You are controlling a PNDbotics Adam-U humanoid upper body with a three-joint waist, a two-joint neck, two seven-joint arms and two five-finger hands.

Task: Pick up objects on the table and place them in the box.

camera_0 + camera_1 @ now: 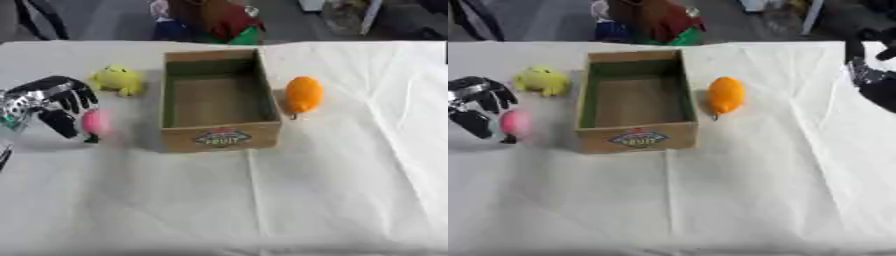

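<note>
A small pink object (94,122) sits at the left of the bench (332,200), caught between the curled fingers (80,102) and thumb of the left hand (54,102). It is blurred, so only its colour and roundish shape can be made out, and whether it is touching the white cloth or just above it cannot be told. The hand's black fingers arch over it from above and the thumb crosses in front, hiding part of its left side. The arm behind the hand is cut off by the left edge of the view.

Just behind the hand lies a yellow-green soft thing (117,79), its form too fuzzy to name, close to the box's left wall but apart from it. The box (266,95), cardboard brown with a green lining and a diamond-shaped label on its front wall, stands open-topped in the middle of the bench, and nothing shows inside it. Its left wall stands between the pink object and the inner floor. Beside the right wall lies an orange fruit-shaped thing (303,94), near the wall; whether it touches cannot be told.

The right hand (871,75) shows only in the right eye view, at the far right edge, mostly cut off and dark; whether its fingers are open or closed cannot be told.

The near half of the bench and its right side are bare white cloth, creased down the middle. Beyond the far edge stand blurred red, green and blue shapes.
</note>
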